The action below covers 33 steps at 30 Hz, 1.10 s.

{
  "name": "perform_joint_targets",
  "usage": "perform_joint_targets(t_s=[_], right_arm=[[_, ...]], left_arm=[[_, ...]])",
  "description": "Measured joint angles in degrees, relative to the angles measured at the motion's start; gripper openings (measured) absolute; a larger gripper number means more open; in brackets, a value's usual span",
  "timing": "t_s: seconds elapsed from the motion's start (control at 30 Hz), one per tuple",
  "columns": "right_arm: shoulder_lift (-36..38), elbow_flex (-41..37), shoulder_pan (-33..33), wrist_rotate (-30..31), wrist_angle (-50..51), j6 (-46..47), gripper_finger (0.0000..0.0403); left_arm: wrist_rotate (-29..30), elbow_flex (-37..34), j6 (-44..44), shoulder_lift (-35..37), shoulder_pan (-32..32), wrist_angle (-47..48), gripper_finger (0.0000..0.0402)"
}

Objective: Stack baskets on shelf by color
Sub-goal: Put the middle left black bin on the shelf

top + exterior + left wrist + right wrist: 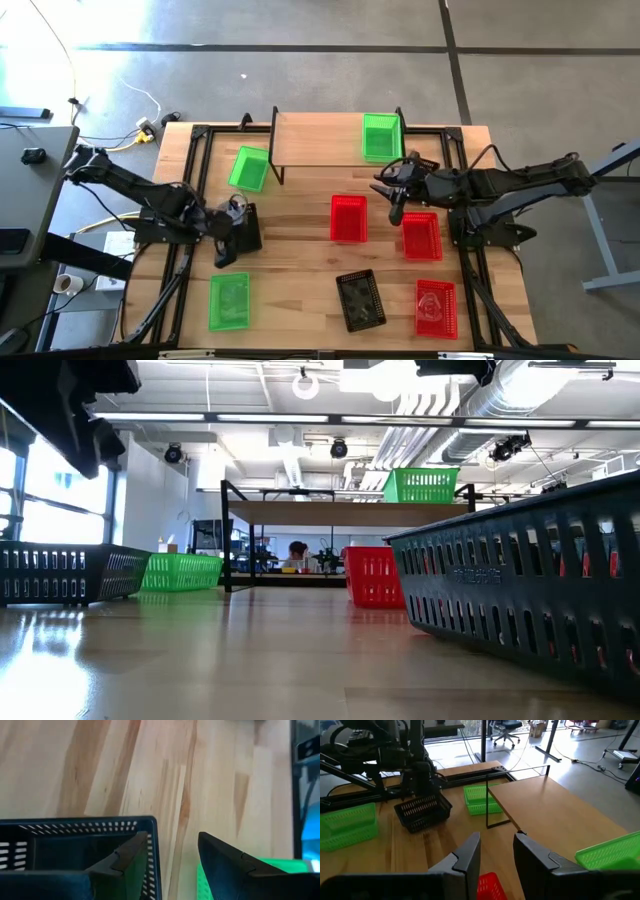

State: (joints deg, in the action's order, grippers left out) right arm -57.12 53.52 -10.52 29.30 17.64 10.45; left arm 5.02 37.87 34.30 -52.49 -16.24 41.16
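Observation:
A black basket [243, 236] sits at the table's left. My left gripper [172, 837] is open above it, pointing down. My right gripper [497, 837] is open and holds nothing. It hovers in front of the shelf [320, 140], over a red basket [490, 887]. One green basket [380, 137] stands on the shelf's right end. On the table lie two more green baskets [249, 168] [229, 301], red baskets [348, 218] [421, 236] [436, 307] and another black basket [360, 299]. My left gripper is at the black basket's end wall [152, 845], from above, with a wide gap between its fingers. I cannot tell whether either finger touches the wall. The basket rests with its bottom on the table [60, 575].
Black metal frame rails [195, 190] run along both sides of the tabletop. The shelf's thin black legs [487, 807] stand at the far edge. Bare wood lies mid-table between the baskets. A person sits far behind the shelf [297, 552].

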Motion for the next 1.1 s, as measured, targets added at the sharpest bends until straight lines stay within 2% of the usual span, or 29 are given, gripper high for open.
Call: perform_joint_targets(t_s=[0.37,0.9,1.1], right_arm=[[-0.1,0.0,0.0,0.0,0.1,-0.3,0.0101],[-0.1,0.0,0.0,-0.2,1.0,-0.4,0.0101],[-0.1,0.0,0.0,-0.2,1.9,-0.4,0.0101]], left_arm=[[2.6,0.0,1.8,-8.6,-3.8,0.1,0.0165],[3.7,0.0,4.7,-20.8,-4.6,0.2,0.0165],[2.7,0.0,6.1,-25.1,-4.6,0.2,0.0135]])
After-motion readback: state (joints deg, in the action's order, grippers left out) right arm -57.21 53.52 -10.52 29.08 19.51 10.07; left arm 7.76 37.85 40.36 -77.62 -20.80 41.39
